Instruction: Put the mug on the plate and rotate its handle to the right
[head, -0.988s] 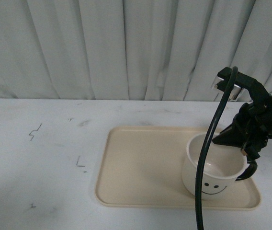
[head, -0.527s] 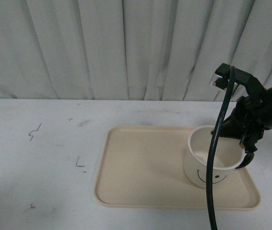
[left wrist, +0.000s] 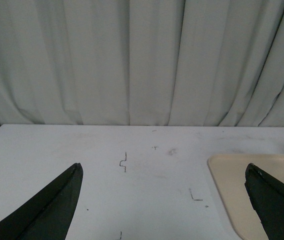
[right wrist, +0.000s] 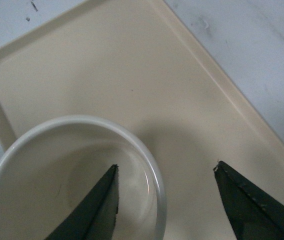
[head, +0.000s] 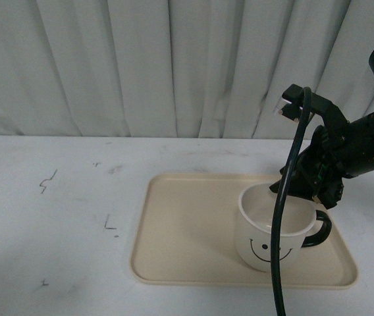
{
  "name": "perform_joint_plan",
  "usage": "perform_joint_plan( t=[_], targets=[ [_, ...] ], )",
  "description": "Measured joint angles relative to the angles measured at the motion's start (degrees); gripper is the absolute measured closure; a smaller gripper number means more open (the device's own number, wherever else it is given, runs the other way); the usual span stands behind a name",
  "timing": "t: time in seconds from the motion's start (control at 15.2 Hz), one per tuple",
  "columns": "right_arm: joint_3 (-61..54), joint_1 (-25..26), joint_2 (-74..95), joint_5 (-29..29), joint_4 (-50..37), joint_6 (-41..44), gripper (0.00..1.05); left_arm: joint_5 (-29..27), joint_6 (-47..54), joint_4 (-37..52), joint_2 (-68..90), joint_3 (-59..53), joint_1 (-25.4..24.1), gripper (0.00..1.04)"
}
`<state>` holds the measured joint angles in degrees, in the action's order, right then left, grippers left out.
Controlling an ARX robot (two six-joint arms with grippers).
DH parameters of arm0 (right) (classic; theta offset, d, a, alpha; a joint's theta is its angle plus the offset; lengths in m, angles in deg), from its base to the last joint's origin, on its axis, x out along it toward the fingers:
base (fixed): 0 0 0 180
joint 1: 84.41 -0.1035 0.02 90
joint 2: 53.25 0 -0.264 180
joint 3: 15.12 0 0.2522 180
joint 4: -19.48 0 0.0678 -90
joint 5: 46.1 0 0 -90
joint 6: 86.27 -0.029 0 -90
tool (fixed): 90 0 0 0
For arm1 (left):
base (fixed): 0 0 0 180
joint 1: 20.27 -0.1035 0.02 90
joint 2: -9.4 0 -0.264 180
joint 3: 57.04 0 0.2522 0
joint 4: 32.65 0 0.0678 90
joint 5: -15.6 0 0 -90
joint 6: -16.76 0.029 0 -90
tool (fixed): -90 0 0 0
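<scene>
The cream-white mug [head: 271, 230] stands upright on the right part of the beige plate [head: 187, 230], smiley face toward the camera. Its dark handle [head: 320, 232] points right. My right gripper [head: 299, 187] is open just above the mug's far rim. In the right wrist view the mug [right wrist: 47, 170] shows from above; the right gripper [right wrist: 166, 170] straddles its rim, one finger [right wrist: 94, 212] over the inside, the other [right wrist: 252, 205] outside over the plate [right wrist: 132, 70]. My left gripper [left wrist: 164, 172] is open and empty over the table left of the plate [left wrist: 232, 180].
A black cable [head: 286, 217] hangs in front of the mug in the front view. The white table [head: 55, 217] bears small pen marks [head: 47, 181]. A grey-white curtain [head: 174, 66] closes the back. The plate's right rim lies near the table's right side.
The mug has shifted left and turned on the plate, its handle now pointing more clearly right. The right gripper has moved left a little with it.
</scene>
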<state>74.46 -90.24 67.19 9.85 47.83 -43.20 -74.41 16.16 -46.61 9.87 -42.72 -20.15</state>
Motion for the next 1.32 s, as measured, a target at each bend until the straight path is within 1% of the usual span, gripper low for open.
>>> perform_joint_plan(
  t=[0.07,0.13,0.2,0.26,0.33,0.4,0.46,0.53,0.59,0.66,0.72,0.79,0.86,0.92,0.99,1.05,1.19,1.25,1.32],
  targets=[
    [0.00,-0.17,-0.70,0.04,-0.39,-0.15,0.38,0.00,0.00,0.00,0.00,0.00,0.00,0.07],
    [-0.20,-0.15,-1.92,-0.79,-1.75,-0.61,0.27,0.00,0.00,0.00,0.00,0.00,0.00,0.07],
    [-2.10,0.24,-5.62,-3.82,-5.51,-1.75,0.13,0.00,0.00,0.00,0.00,0.00,0.00,0.07],
    [-5.81,0.74,-11.10,-8.20,-10.93,-3.69,0.04,0.00,0.00,-0.02,0.00,0.00,0.00,0.07],
    [-15.41,1.55,-22.38,-10.64,-27.23,-8.87,0.07,0.00,0.00,0.00,0.00,0.00,0.00,0.07],
    [-22.49,1.97,-30.42,-9.42,-40.41,-15.61,0.06,0.00,0.00,0.00,0.00,0.00,0.00,0.07],
    [-24.83,2.10,-33.66,-9.53,-47.91,-19.82,0.06,0.00,0.00,-0.02,0.00,0.00,0.00,0.07],
    [-24.72,2.10,-33.90,-9.51,-51.34,-21.88,0.06,0.02,0.00,0.02,0.00,0.00,0.00,0.07],
    [-24.74,1.99,-33.46,-8.48,-51.84,-23.45,0.07,0.00,0.00,0.00,0.00,0.00,0.00,0.07],
    [-26.16,0.74,-33.46,-3.50,-53.79,-25.44,0.11,0.00,0.00,0.00,0.00,0.00,0.00,0.07],
    [-28.35,-0.28,-33.68,6.05,-55.25,-28.68,0.16,0.00,-0.02,0.00,0.00,0.00,0.00,0.07],
    [-33.83,-1.40,-35.17,18.88,-57.16,-33.83,0.27,0.02,0.00,-0.04,0.00,0.00,0.00,0.07],
    [-39.54,-1.03,-38.14,30.71,-58.97,-37.83,0.40,-0.02,0.00,0.00,0.00,0.00,0.00,0.07],
    [-43.01,0.22,-41.35,36.96,-60.92,-39.76,0.51,-0.07,0.00,0.00,0.00,0.00,0.00,0.07],
    [-46.56,1.42,-45.00,38.97,-62.77,-41.05,0.64,-0.04,0.00,-0.02,0.00,0.00,0.00,0.07],
    [-49.70,1.46,-47.28,38.91,-63.39,-41.66,0.75,0.02,0.00,0.00,0.00,0.00,0.00,0.07],
    [-56.48,1.81,-50.77,37.55,-63.63,-42.03,1.00,0.00,0.00,0.00,0.00,0.00,0.00,0.07],
    [-58.64,2.32,-53.13,37.24,-63.89,-42.21,1.03,-0.02,0.00,0.00,0.00,0.00,0.00,0.07],
    [-60.50,4.79,-55.71,34.60,-63.93,-42.23,1.03,0.00,0.00,0.00,0.00,0.00,0.00,0.07]
  ],
)
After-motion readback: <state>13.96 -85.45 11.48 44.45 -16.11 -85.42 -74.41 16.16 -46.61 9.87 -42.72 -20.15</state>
